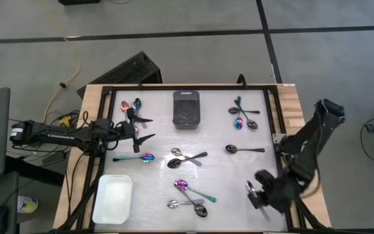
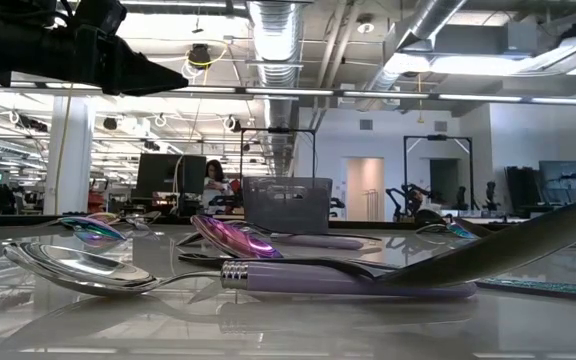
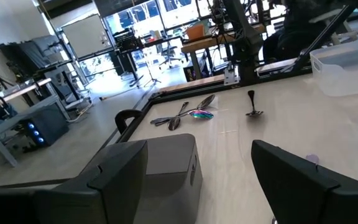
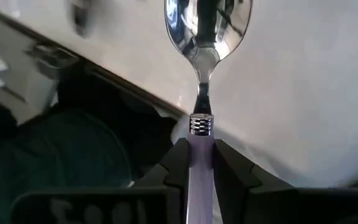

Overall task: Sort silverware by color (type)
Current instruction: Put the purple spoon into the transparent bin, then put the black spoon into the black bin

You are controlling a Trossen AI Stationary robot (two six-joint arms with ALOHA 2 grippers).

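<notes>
Right hand: the right hand (image 4: 199, 163) sat near the table's front right corner, clamped on the lilac handle of a silver spoon (image 4: 206, 31).
Left hand: the left hand (image 1: 139, 129) hovered by the table's left edge, fingers apart, empty.
Silverware: other spoons (image 1: 187, 158) lay scattered across the table (image 1: 219, 172), some beside the black bin (image 1: 186, 108).
</notes>
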